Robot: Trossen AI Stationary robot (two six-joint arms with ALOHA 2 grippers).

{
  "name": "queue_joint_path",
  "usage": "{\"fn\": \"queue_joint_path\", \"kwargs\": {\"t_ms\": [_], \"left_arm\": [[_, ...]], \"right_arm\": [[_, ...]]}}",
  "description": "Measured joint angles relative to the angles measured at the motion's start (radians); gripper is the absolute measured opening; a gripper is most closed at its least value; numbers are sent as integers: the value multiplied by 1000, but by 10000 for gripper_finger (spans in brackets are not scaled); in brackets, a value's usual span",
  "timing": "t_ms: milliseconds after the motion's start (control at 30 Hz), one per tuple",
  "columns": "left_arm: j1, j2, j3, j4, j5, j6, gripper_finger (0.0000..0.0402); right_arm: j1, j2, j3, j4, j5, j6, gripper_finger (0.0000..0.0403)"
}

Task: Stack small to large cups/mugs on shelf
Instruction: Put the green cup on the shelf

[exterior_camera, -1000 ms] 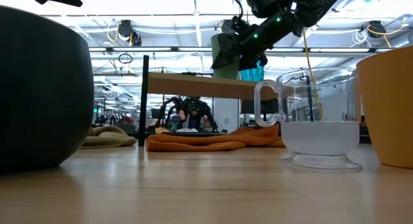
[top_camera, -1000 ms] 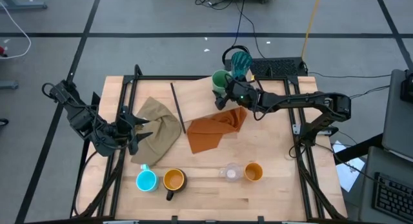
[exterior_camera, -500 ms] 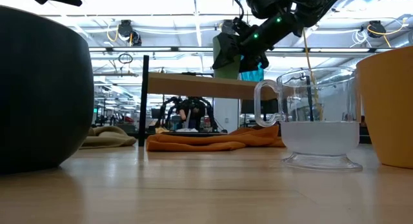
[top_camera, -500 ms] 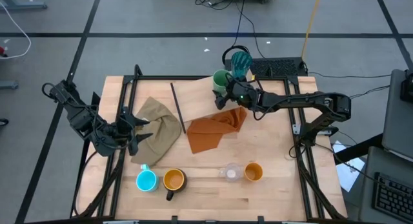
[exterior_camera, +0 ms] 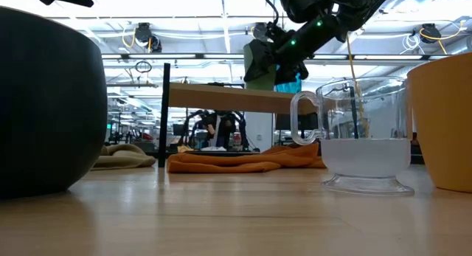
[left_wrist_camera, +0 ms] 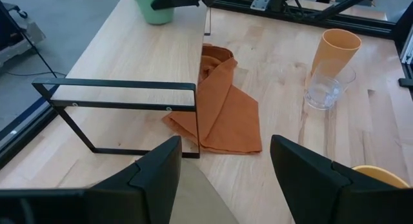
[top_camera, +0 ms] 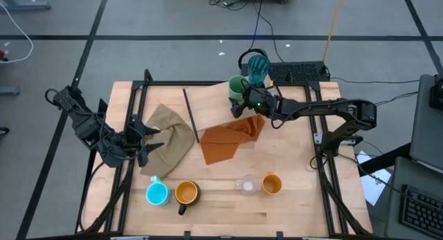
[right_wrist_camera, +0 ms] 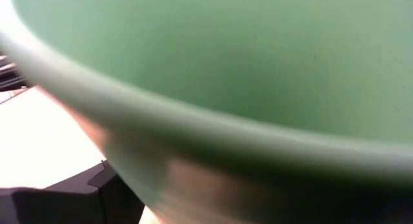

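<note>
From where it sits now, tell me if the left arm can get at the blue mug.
Probably yes. The left gripper is open over the tan cloth, and the blue mug stands nearby at the table's front edge with the cloth between; only the black mug crowds one side.
</note>
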Motion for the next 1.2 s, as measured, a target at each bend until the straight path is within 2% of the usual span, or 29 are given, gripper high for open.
{"fn": "queue_joint_path", "kwargs": {"t_ms": [200,333,1200], "left_arm": [[0,0,0,0,0,0,239],[0,0,0,0,0,0,239],[0,1,0,5,1,-3,239]], "right_arm": [[-34,0,0,17,-7,-13,355],[-45,0,0,37,-84,-27,355],[-24,0,0,-15,-83,0,354]]}}
